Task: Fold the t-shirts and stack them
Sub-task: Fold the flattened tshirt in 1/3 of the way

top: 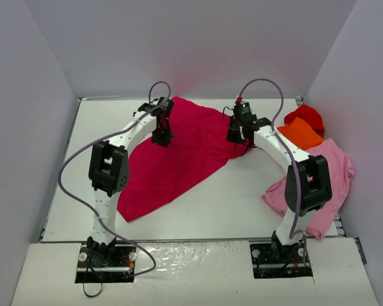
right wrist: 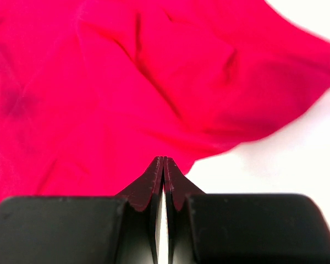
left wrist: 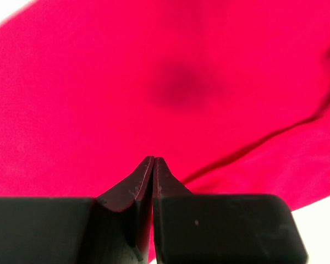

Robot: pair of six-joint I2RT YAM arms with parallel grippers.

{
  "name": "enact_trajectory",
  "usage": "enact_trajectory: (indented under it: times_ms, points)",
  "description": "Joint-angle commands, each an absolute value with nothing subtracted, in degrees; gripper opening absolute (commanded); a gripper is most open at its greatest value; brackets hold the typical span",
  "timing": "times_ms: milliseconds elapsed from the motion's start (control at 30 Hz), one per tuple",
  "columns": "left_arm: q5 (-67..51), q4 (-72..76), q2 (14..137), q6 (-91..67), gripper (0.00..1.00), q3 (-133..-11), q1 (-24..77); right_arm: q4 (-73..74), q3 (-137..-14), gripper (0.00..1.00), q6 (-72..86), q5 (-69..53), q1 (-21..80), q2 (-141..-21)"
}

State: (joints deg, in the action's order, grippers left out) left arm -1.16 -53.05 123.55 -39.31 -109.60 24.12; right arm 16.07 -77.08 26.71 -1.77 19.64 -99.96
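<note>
Nearest to my bases, on the right side of the table [top: 230, 204], the light pink t-shirt [top: 335, 167] lies crumpled, partly hidden behind the elbow of my right arm. It is not folded.

A little farther, in the middle, lies the crimson t-shirt [top: 179, 162], spread rather flat. Its long axis runs on a diagonal: the near end points toward my left base, and the far end goes to the right and to the back of the table. I judge that the next move depends on this direction, because a fold must follow this line or cross it.

Both my grippers are above the far half of this shirt. My left gripper [top: 162, 138] hangs over the far left edge of the cloth. My right gripper [top: 237, 135] hangs over the far right corner, where the cloth is wrinkled. Both have the jaws pressed together, and in the wrist views I see no cloth between them. Each arm is about equally near to its own side of the shirt, so I must open the jaws before taking an edge.

Farthest, in the right back corner, the orange t-shirt [top: 301, 134] lies against the bright red t-shirt [top: 305, 115], both bunched
</note>
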Motion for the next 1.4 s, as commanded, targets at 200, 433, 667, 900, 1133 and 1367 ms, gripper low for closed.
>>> enact_trajectory:
  times_ms: [200, 433, 667, 900, 1133, 1367]
  points:
    - [12.9, -54.8, 112.0, -35.9, 0.0, -96.0, 26.4, 4.4, -61.2, 0.0, 26.8, 7.5, 26.4, -84.7]
    - [22.5, -65.8, 116.7, -39.7, 0.0, -93.6, 27.6, 7.1, -60.6, 0.0, 27.6, 5.7, 28.5, -73.8]
    - [19.3, -62.3, 117.8, -42.1, 0.0, -87.4, 26.8, 9.6, -61.1, 0.0, 28.3, 6.2, 29.7, -67.8]
    - [17.4, -61.5, 121.8, -41.8, 0.0, -89.0, 24.5, 11.4, -60.4, 0.0, 27.7, 3.2, 30.6, -66.9]
    - [17.3, -62.4, 125.8, -37.4, 0.0, -94.7, 17.2, 10.9, -58.3, 0.0, 30.8, 12.0, 47.7, -70.6]
    - [19.2, -65.6, 126.5, -35.7, 0.0, -101.0, 9.7, 11.0, -57.1, 0.0, 28.5, 18.9, 48.4, -72.4]
